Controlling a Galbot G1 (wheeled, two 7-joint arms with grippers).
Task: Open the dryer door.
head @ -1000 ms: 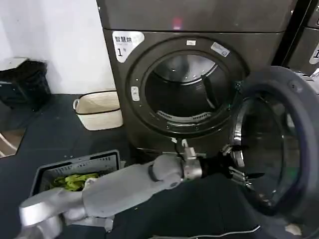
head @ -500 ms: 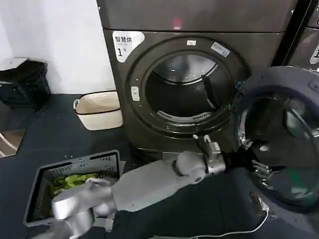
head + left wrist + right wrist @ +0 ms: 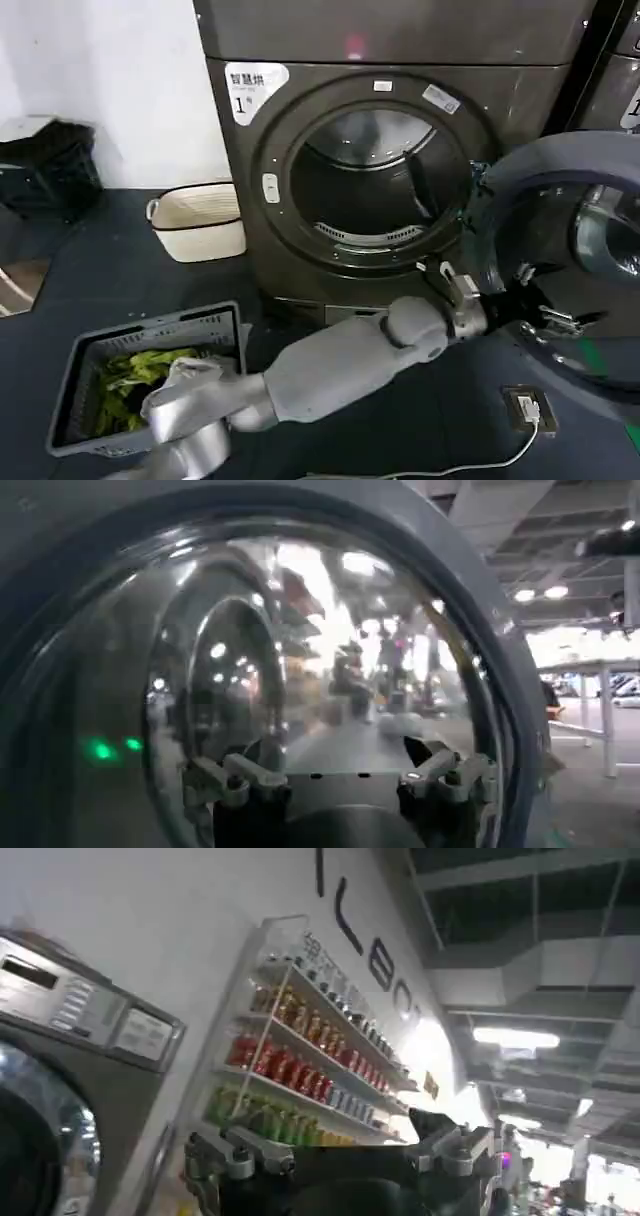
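Dryer door (image 3: 560,200) swung open; left end effector (image 3: 545,318) against it.

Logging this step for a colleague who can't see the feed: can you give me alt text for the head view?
The dryer door stands swung wide open to the right of the dark drum opening, with the left hand reaching against its inner side. On the floor to the left sit a grey basket of green items and a cream basket.
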